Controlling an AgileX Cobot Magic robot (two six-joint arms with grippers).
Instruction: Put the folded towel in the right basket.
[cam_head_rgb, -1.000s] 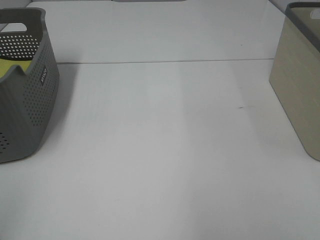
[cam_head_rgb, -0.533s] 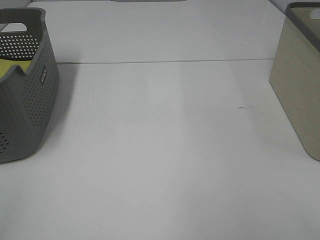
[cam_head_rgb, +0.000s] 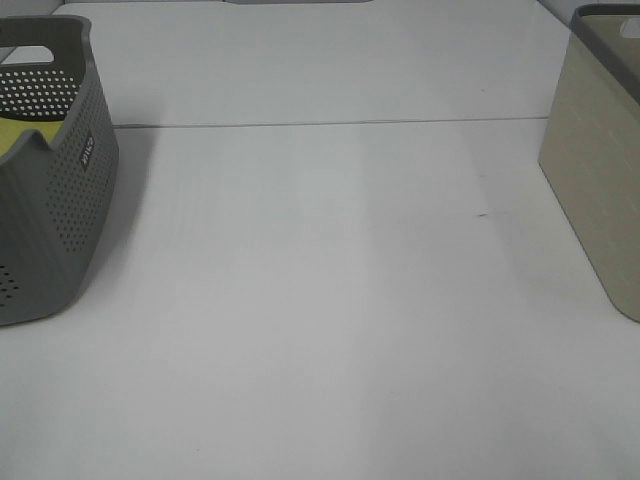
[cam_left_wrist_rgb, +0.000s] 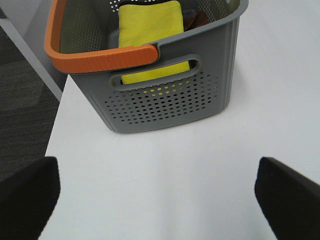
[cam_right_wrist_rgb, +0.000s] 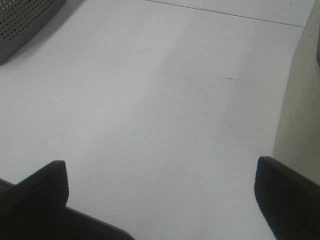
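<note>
A folded yellow towel (cam_left_wrist_rgb: 148, 35) lies inside the grey perforated basket (cam_left_wrist_rgb: 165, 100) with an orange handle; in the high view the basket (cam_head_rgb: 50, 210) stands at the left edge with the towel (cam_head_rgb: 18, 137) showing inside. The beige right basket (cam_head_rgb: 600, 170) stands at the right edge and also shows in the right wrist view (cam_right_wrist_rgb: 300, 115). My left gripper (cam_left_wrist_rgb: 160, 200) is open and empty, short of the grey basket. My right gripper (cam_right_wrist_rgb: 160, 200) is open and empty over the bare table, beside the beige basket. Neither gripper shows in the high view.
The white table (cam_head_rgb: 320, 300) has a seam (cam_head_rgb: 330, 123) running across its far part. The table's edge and dark floor (cam_left_wrist_rgb: 25, 100) lie beside the grey basket. Other dark items lie in the grey basket behind the towel.
</note>
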